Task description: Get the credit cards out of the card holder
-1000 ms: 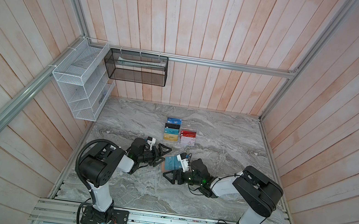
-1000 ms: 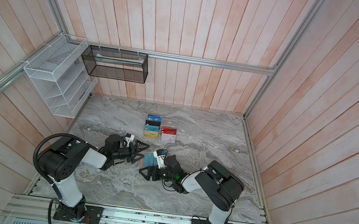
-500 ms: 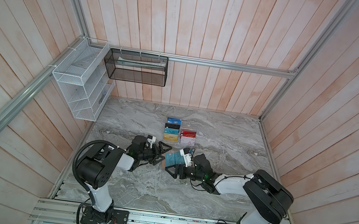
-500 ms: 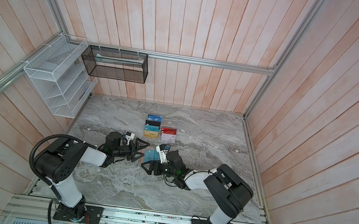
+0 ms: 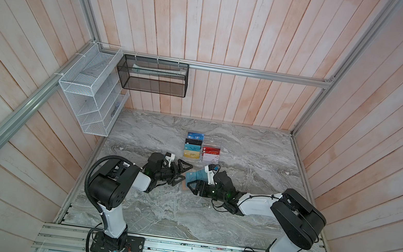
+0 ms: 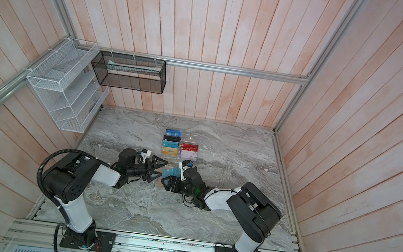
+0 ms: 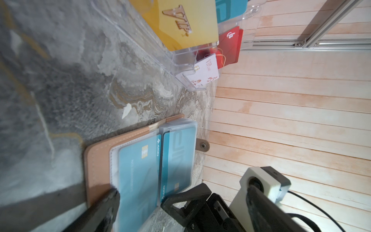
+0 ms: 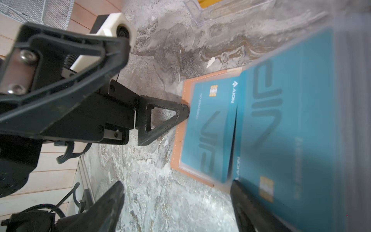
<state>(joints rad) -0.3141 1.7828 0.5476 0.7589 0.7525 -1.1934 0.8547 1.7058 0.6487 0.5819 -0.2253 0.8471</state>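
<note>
The card holder (image 7: 98, 158) lies open on the marble table, tan cover down, clear sleeve pages up. A teal credit card (image 8: 208, 128) sits in the flat sleeve page. A second teal card (image 8: 291, 112) sits in a sleeve page that stands lifted. My right gripper (image 8: 178, 200) is open, with bare table between its fingers. One of its fingers (image 8: 245, 202) rests against the edge of the lifted page. My left gripper (image 5: 187, 174) is wide open. Its lower fingertip (image 8: 183, 112) touches the tan cover's edge, and its upper finger hangs in the air.
A clear acrylic stand (image 5: 215, 145) with several coloured cards stands just behind the holder. A white wire rack (image 5: 91, 94) and a black mesh basket (image 5: 152, 78) hang on the back-left walls. A small white scrap (image 7: 126, 110) lies on the table near the holder.
My right gripper has moved away from the front edge, onto the holder, and its fingers have narrowed slightly. The teal sleeve page now stands higher. The left arm has barely moved.
</note>
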